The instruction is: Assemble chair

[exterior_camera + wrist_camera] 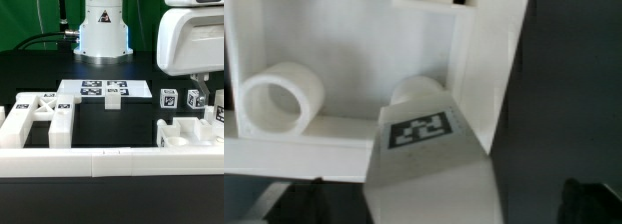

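We see the gripper [204, 88] hanging over the cluster of chair parts on the exterior view's right, with its jaws spread wide and, as far as we can tell, nothing pinched between them. Just beneath it stand small tagged blocks [195, 100], and in front of those a low white frame piece [185, 132] with open compartments. In the wrist view a tagged bar [429, 135] fills the middle. Its long axis runs from the frame piece [331, 50] toward the camera, so we judge that it points roughly up at the tool rather than lying flat across it. A pale ring-shaped part [278, 100] sits inside the frame, just beside the bar. Two dark blurred shapes [274, 200] flank the near end of the bar. We take them for the tool's own tips, apart from the bar on both sides, though the blur leaves this uncertain. The coming move turns on that relation: the bar lies straight below and between the spread jaws, so we judge that a short descent and a squeeze across its narrow sides would take it. There is only one arm, already over this cluster. The big cross-braced chair piece [35, 112] lies well apart on the exterior view's left, the marker board [100, 90] between, behind the long border rail [100, 160].
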`<action>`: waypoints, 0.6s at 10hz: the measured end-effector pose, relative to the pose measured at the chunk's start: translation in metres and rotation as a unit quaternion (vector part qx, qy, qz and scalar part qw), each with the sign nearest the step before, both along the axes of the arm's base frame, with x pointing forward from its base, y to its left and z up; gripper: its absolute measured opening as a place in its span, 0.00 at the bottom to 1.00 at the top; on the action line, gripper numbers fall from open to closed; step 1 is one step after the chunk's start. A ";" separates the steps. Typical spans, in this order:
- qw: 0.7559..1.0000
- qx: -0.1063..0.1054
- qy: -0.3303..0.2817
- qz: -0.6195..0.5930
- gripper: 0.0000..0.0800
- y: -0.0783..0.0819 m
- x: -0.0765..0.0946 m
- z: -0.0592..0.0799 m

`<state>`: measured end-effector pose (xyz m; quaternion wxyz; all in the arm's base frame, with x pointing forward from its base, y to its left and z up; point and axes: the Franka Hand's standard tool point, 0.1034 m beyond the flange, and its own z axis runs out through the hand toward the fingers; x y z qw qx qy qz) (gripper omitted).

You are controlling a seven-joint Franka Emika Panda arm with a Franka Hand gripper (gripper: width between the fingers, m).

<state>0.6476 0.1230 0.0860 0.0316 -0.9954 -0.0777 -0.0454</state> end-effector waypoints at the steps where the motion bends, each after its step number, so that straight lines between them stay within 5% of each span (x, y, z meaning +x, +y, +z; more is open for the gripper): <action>1: 1.000 0.000 0.000 0.001 0.81 -0.001 0.000 0.000; 4: 1.000 0.000 0.000 0.001 0.36 -0.002 0.000 0.000; 6: 1.000 0.002 0.001 -0.014 0.36 -0.002 0.000 0.000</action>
